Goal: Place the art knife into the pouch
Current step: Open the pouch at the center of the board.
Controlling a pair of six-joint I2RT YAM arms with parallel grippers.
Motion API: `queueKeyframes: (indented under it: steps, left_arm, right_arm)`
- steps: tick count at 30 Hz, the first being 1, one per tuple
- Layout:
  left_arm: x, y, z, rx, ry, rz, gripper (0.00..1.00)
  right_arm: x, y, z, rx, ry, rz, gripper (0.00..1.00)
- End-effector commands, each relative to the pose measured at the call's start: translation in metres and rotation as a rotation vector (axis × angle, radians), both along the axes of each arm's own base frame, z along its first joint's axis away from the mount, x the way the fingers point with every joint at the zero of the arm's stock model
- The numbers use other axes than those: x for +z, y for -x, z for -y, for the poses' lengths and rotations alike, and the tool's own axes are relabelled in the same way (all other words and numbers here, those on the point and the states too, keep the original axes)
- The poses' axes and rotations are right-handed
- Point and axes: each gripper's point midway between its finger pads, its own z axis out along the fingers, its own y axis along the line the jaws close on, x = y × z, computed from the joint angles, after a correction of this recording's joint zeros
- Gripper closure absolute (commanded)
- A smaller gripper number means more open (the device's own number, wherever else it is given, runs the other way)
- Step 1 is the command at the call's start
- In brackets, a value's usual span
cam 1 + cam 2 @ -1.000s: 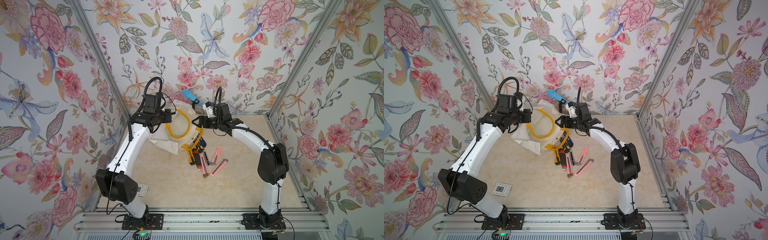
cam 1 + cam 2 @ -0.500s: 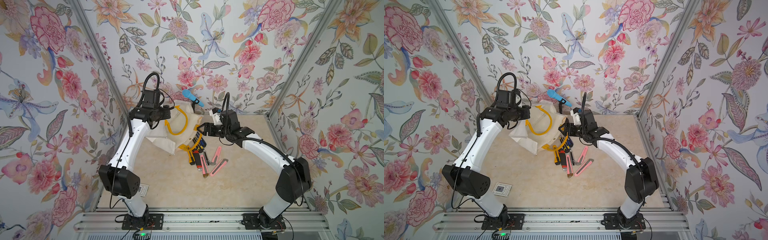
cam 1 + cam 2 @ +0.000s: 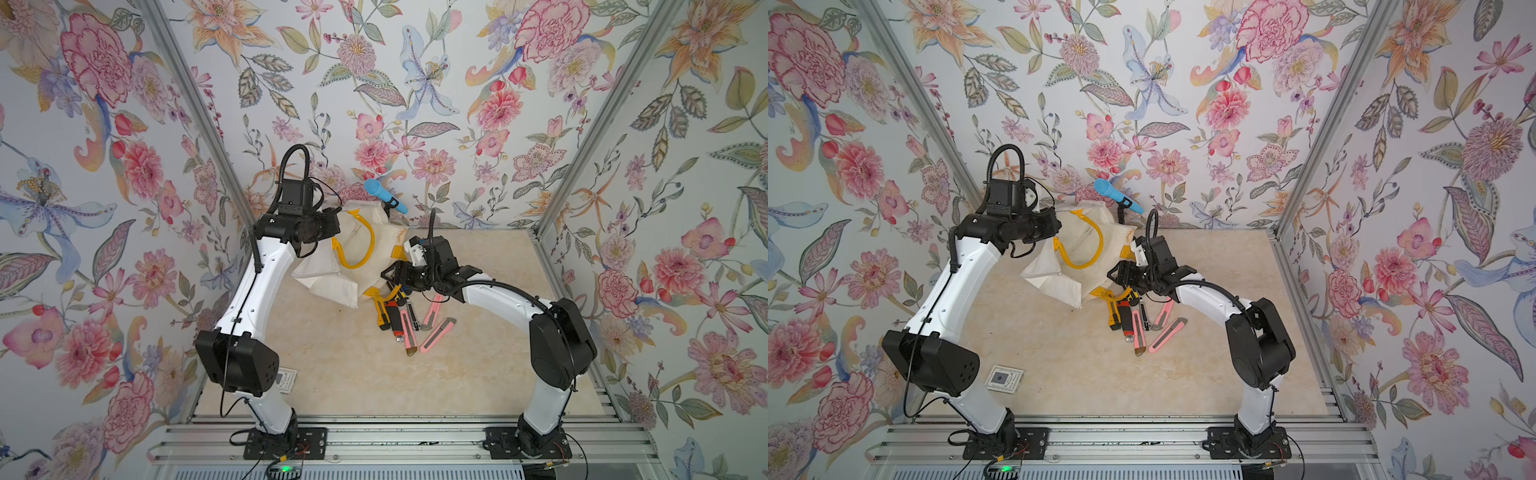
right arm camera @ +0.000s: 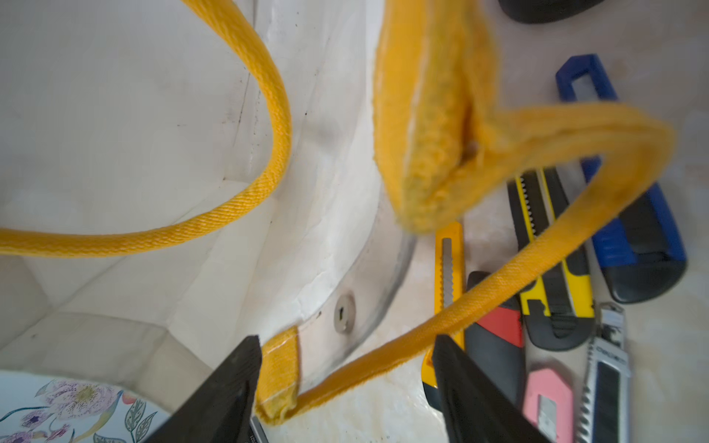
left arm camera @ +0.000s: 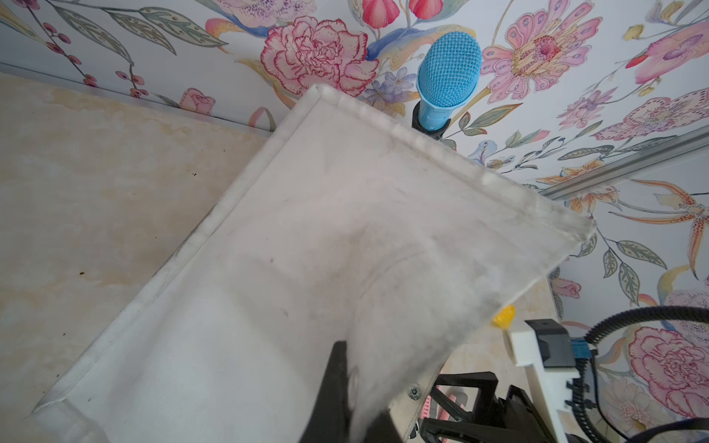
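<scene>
Left gripper (image 5: 349,377) pinched shut on pouch (image 3: 328,282) canvas, far edge lifted, likely to prop mouth up for loading. Right gripper (image 4: 345,345) jaws wide, astride yellow handle (image 4: 383,356), gripping nothing. Art knives (image 3: 409,330) heaped on table (image 3: 332,374), just right of pouch, some under handle.

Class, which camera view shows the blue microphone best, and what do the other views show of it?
The left wrist view: the blue microphone is large, mesh head sharp, lower end behind the pouch. Both top views show it small by the back wall. The right wrist view lacks it.
</scene>
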Motion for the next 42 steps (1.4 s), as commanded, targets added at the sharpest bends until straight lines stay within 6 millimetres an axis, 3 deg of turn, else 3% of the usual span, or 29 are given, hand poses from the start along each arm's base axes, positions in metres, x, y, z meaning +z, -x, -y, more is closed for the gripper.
queueKeyframes:
  steps: [1, 4, 9, 10, 11, 14, 19, 22, 24, 27, 28, 30, 32, 34, 36, 42]
  left_arm:
    - [0.039, 0.007, 0.002, -0.012, 0.078, 0.102, 1.00]
    - [0.035, 0.013, 0.002, -0.014, 0.089, 0.089, 1.00]
    - [0.029, 0.021, 0.000, -0.017, 0.137, 0.090, 1.00]
    - [0.024, 0.020, 0.000, -0.019, 0.148, 0.079, 1.00]
    - [0.035, 0.029, -0.003, -0.021, 0.163, 0.109, 1.00]
    - [0.034, 0.034, -0.006, -0.015, 0.191, 0.118, 1.00]
    - [0.024, 0.042, -0.027, 0.017, 0.228, 0.126, 1.00]
    - [0.008, 0.046, -0.048, 0.051, 0.276, 0.116, 1.00]
    - [-0.019, 0.048, -0.064, 0.083, 0.342, 0.083, 1.00]
    - [-0.056, 0.050, -0.069, 0.090, 0.480, 0.042, 1.00]
    - [-0.066, 0.050, -0.069, 0.094, 0.498, 0.029, 0.93]
    - [-0.090, 0.050, -0.071, 0.112, 0.487, -0.014, 0.67]
    - [-0.099, 0.050, -0.073, 0.112, 0.461, -0.030, 0.50]
    - [-0.093, 0.048, -0.073, 0.095, 0.436, -0.010, 0.36]
    - [-0.072, 0.046, -0.077, 0.089, 0.397, 0.043, 0.26]
    - [-0.007, 0.063, -0.074, 0.078, 0.377, 0.164, 0.20]
  right_arm:
    - [0.014, -0.009, -0.016, 0.003, -0.068, 0.013, 0.27]
    - [0.019, -0.015, -0.023, -0.001, -0.092, 0.040, 0.29]
    - [0.021, -0.028, -0.038, 0.004, -0.094, 0.053, 0.59]
    - [0.022, -0.031, -0.041, 0.009, -0.095, 0.060, 0.61]
    - [0.025, -0.023, -0.056, 0.045, -0.097, 0.065, 0.60]
    - [0.026, -0.024, -0.071, 0.077, -0.085, 0.072, 0.61]
    - [0.041, -0.029, -0.068, 0.058, -0.022, 0.134, 1.00]
    - [0.078, -0.033, -0.053, 0.040, 0.052, 0.249, 1.00]
    - [0.119, -0.029, -0.048, 0.051, 0.078, 0.350, 1.00]
    - [0.167, -0.017, -0.045, 0.064, 0.114, 0.468, 1.00]
    - [0.178, -0.014, -0.045, 0.069, 0.121, 0.486, 1.00]
    - [0.190, -0.006, -0.048, 0.083, 0.146, 0.508, 1.00]
    - [0.199, 0.000, -0.054, 0.096, 0.171, 0.538, 1.00]
    - [0.197, 0.005, -0.062, 0.109, 0.207, 0.562, 1.00]
    - [0.189, 0.006, -0.070, 0.114, 0.243, 0.569, 1.00]
    - [0.185, 0.002, -0.089, 0.081, 0.283, 0.606, 1.00]
